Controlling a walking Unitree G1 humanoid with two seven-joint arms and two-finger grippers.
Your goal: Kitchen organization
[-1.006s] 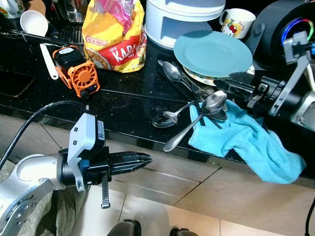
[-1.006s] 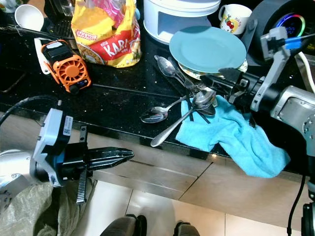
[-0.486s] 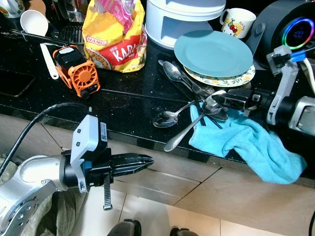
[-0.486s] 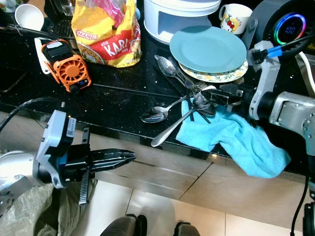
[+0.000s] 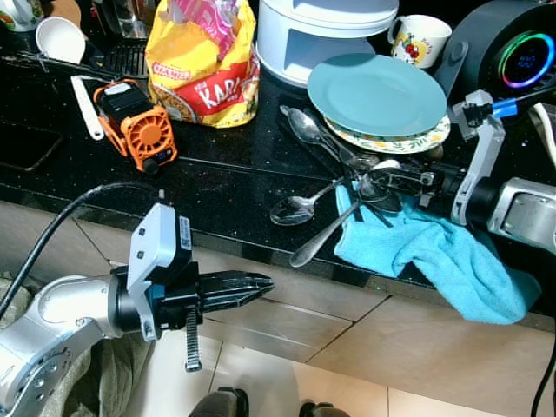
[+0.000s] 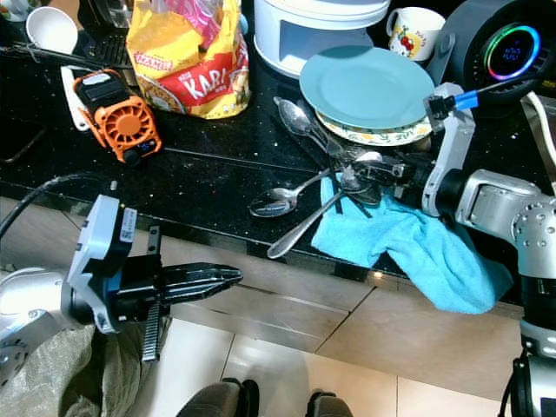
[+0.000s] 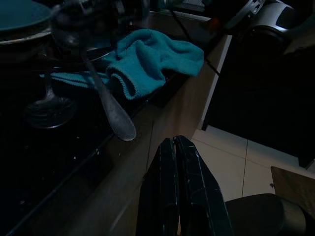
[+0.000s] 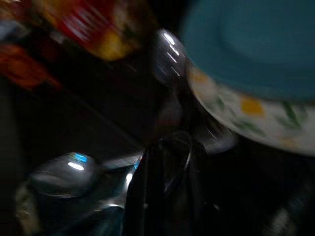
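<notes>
- Polished steel makes up the heap of loose spoons [image 5: 347, 187], so they look stiff, light and slippery; I judge they would slide or clatter against one another if nudged sideways.
- The best hold is probably across a narrow handle, not the rounded bowl, where two thin fingers would likely skate off.
- The long silver spoon with its handle over the counter edge [image 5: 323, 236] offers the freest grip, since its handle end hangs clear of the speckled black stone counter [image 5: 217, 187].
- The heap lies on the counter between the crumpled turquoise cloth [image 5: 443, 256] and the teal round plate stacked on a flowered plate [image 5: 376, 94]; some spoons rest partly on the cloth, others run under the plate's rim.
- The spoons look mirror-bright, with oval bowls catching the light, crossed over each other at mixed angles.
- The right gripper [image 5: 382, 178] sits low at the heap, its black fingers among the spoon bowls; whether they are apart or clamped on a spoon I cannot tell, as the right wrist view is blurred and dark.
- The left gripper [image 5: 252, 285] hangs just off the counter edge, at about counter height, in front of the beige cabinet face, its fingers pressed together on nothing.
- Nearby fragile things, the plates and the white cartoon mug [image 5: 420, 39], could be knocked by a wide swing.
</notes>
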